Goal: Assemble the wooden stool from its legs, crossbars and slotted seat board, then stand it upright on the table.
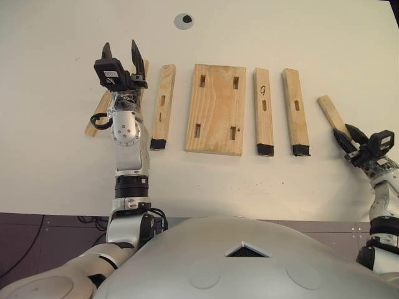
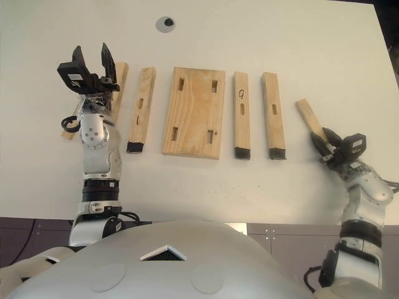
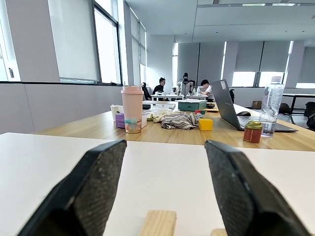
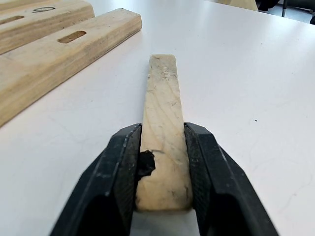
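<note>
The slotted seat board (image 1: 215,109) lies flat mid-table. One leg (image 1: 164,103) lies to its left and two legs (image 1: 264,109) (image 1: 295,109) to its right. My left gripper (image 1: 120,48) hangs open above the far-left pieces: a leg (image 1: 145,67) mostly hidden under it and a thin crossbar (image 1: 93,124) poking out beside the wrist. In the left wrist view a wooden end (image 3: 157,223) shows between the open fingers (image 3: 93,187). On the right, a second crossbar (image 4: 162,98) lies on the table, and my right gripper (image 4: 162,130) is shut on its near end.
A small grey disc (image 1: 183,20) sits at the back of the white table (image 1: 62,174). The table's front edge runs just before my arms. Bare tabletop lies in front of the row of parts and behind it.
</note>
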